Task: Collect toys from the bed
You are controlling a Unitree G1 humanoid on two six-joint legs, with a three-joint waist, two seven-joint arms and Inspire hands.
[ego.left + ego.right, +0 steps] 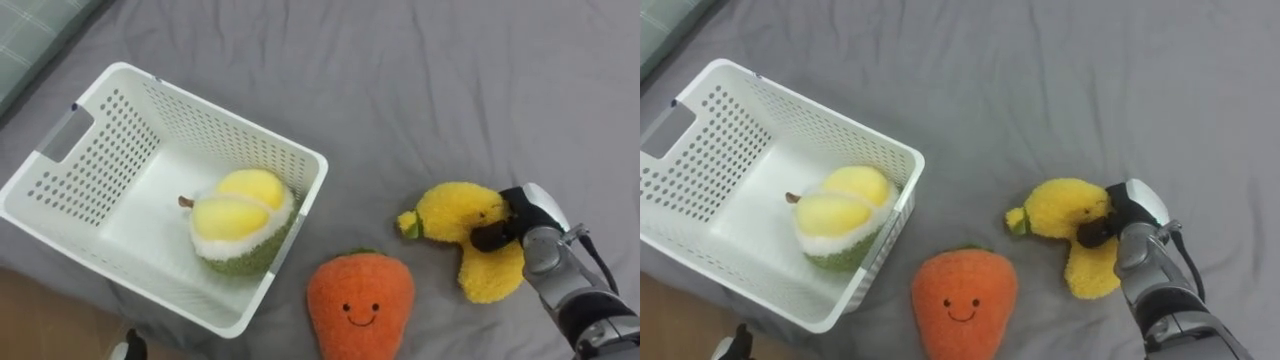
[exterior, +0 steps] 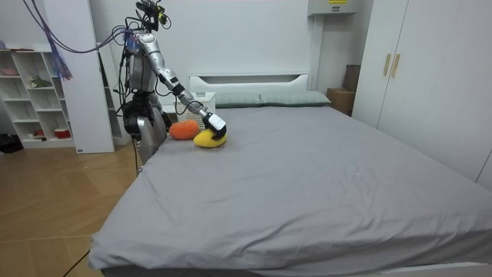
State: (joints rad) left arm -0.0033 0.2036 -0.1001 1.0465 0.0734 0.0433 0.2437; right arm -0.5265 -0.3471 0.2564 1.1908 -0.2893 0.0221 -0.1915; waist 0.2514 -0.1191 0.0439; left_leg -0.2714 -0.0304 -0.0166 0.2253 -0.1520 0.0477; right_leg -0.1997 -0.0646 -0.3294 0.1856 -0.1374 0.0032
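A yellow plush toy (image 1: 455, 215) lies on the grey bed (image 1: 450, 90), right of centre. My right hand (image 1: 535, 228) comes in from the lower right, and its dark fingers are curled into the toy's right side. An orange carrot plush (image 1: 358, 300) with a smiling face lies near the bed's front edge, left of the yellow toy. The white perforated basket (image 1: 228, 112) stands on the bed at the left. Inside it rests a durian plush (image 1: 240, 225), green and yellow. In the room view I stand at the bed's corner, right arm stretched to the yellow toy (image 2: 209, 139).
Wooden floor (image 1: 50, 320) shows past the bed's edge at the lower left. The wide grey sheet beyond the toys is bare. Pillows (image 2: 261, 98) lie at the headboard, a white shelf (image 2: 31, 100) stands behind me and a wardrobe (image 2: 415, 61) at the room view's right.
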